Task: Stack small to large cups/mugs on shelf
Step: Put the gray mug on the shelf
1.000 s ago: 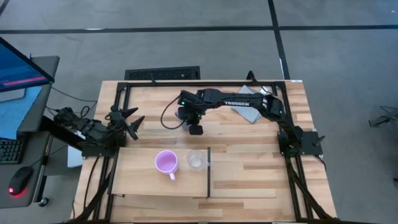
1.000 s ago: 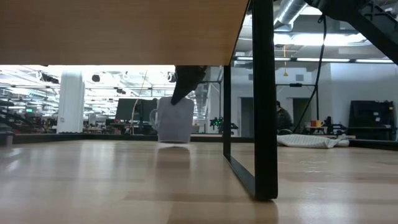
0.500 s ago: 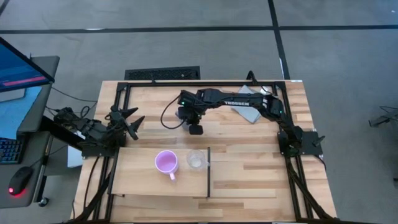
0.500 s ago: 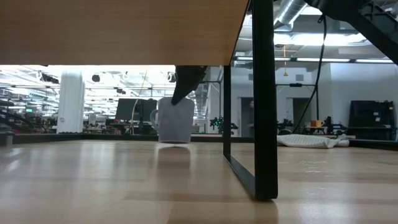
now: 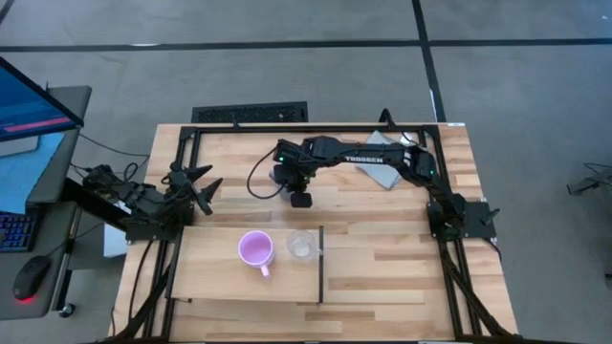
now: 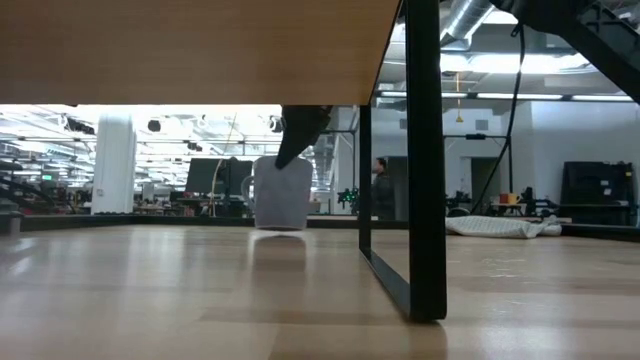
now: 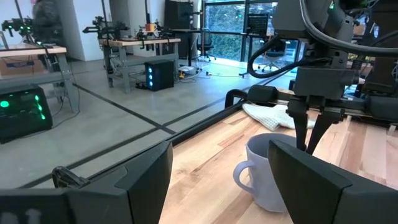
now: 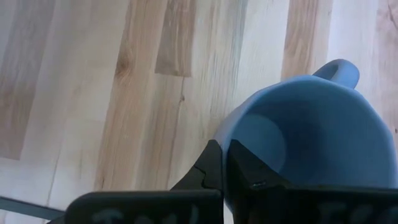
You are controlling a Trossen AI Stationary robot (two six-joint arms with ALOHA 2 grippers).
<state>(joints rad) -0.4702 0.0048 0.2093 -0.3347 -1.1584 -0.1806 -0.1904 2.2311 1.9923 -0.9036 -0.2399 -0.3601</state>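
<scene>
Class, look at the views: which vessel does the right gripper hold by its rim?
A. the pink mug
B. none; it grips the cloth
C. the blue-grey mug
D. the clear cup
C. In the right wrist view the right gripper is pinched over the rim of the blue-grey mug, while the pink mug and clear cup stand free on the shelf.

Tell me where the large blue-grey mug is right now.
The large blue-grey ceramic mug stands on the striped wood tabletop beyond the pale wooden shelf, its rim pinched by the right gripper.
</scene>
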